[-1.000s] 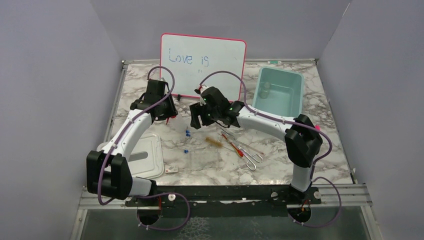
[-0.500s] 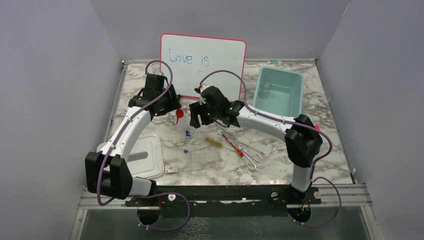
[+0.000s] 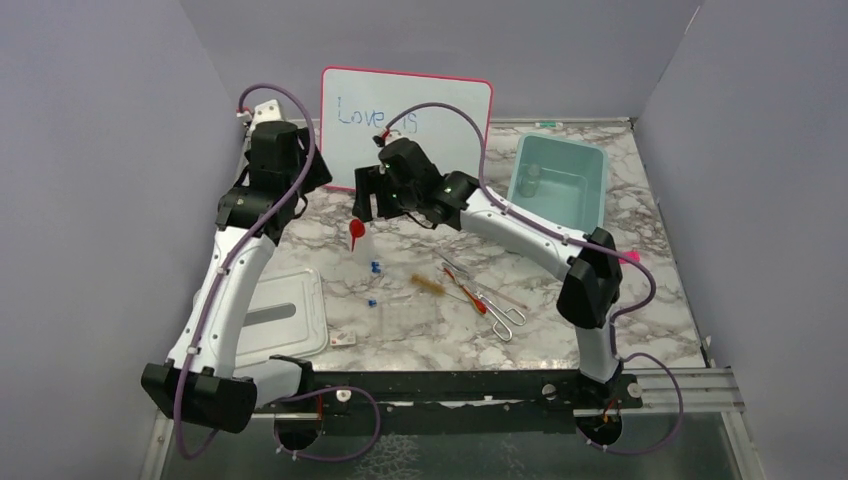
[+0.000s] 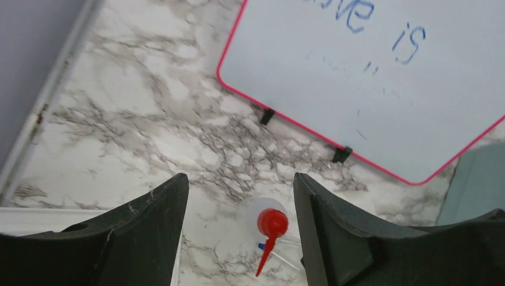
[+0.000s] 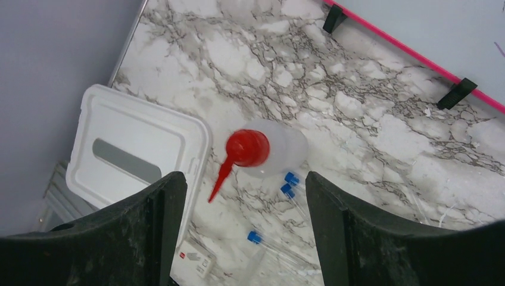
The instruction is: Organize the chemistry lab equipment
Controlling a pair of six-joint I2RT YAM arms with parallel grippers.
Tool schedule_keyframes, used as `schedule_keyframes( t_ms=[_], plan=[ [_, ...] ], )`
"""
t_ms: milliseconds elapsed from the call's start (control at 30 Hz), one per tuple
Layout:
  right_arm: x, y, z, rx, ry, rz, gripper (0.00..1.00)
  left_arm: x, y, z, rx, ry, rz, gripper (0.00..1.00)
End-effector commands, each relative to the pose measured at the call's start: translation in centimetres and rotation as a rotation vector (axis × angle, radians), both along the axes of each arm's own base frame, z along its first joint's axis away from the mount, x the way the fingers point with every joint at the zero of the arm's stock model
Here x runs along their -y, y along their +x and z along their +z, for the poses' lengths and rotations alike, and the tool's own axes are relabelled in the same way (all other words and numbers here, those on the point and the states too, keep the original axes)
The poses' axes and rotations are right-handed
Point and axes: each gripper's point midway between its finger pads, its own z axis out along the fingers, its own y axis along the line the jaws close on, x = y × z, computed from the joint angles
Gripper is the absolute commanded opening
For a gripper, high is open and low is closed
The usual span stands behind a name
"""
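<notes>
Since the earlier frame the left gripper (image 3: 287,188) has let go of the clear squeeze bottle with red nozzle (image 3: 358,242) and lifted back toward the far left corner, while the right gripper (image 3: 372,203) has swung left to hang above that bottle. On the marble table (image 3: 640,300), the pink-framed whiteboard (image 3: 430,140) stands at the rear. A teal bin (image 3: 592,205) sits at the far right with the little glass beaker (image 3: 530,180) inside, and a white lid (image 3: 285,315) lies flat at the near left. The clear rack (image 3: 410,318) rests near the centre front. The bottle stands upright on the marble between whiteboard and lid, free of both grippers, its nozzle pointing toward the lid. The metal tongs (image 3: 506,319) lie right of the rack, beside the red-handled tool (image 3: 470,297) and the brown-handled tool (image 3: 428,284). Blue-capped tubes (image 3: 376,267) lie loose just in front of the bottle. Both wrist views show jaws spread wide with nothing between them: the left gripper (image 4: 239,182) high over the bottle and whiteboard foot, the right gripper (image 5: 245,179) directly over the bottle (image 5: 268,149).
</notes>
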Motion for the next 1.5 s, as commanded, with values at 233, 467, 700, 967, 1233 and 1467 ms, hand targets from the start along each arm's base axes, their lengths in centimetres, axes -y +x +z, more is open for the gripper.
schedule_keyframes(
  t_ms=[233, 467, 700, 967, 1233, 1467],
  plan=[
    [-3.9, 0.1, -6.6, -0.05, -0.217, -0.13, 0.79, -7.9, -5.3, 8.6, 0.232, 0.16, 0.33, 0.77],
    [-5.2, 0.7, -9.2, -0.032, -0.279, -0.118, 0.79, -7.3, -5.5, 7.4, 0.211, 0.152, 0.291, 0.79],
    [-4.9, 0.9, -11.1, -0.028, -0.314, -0.126, 0.7, -6.8, -5.2, 6.5, 0.185, 0.155, 0.26, 0.79],
    [-6.6, 1.4, -8.0, 0.045, -0.231, -0.064, 0.48, -6.4, -4.7, 6.4, 0.177, 0.149, 0.24, 0.79],
    [-5.1, 2.1, 3.0, 0.206, -0.083, -0.042, 0.46, -5.3, -4.4, 7.6, 0.204, 0.111, 0.189, 0.8],
    [3.4, 5.1, 10.4, 0.253, 0.001, -0.163, 0.45, -2.6, -3.8, 9.0, 0.256, 0.049, 0.04, 0.8]
  ],
)
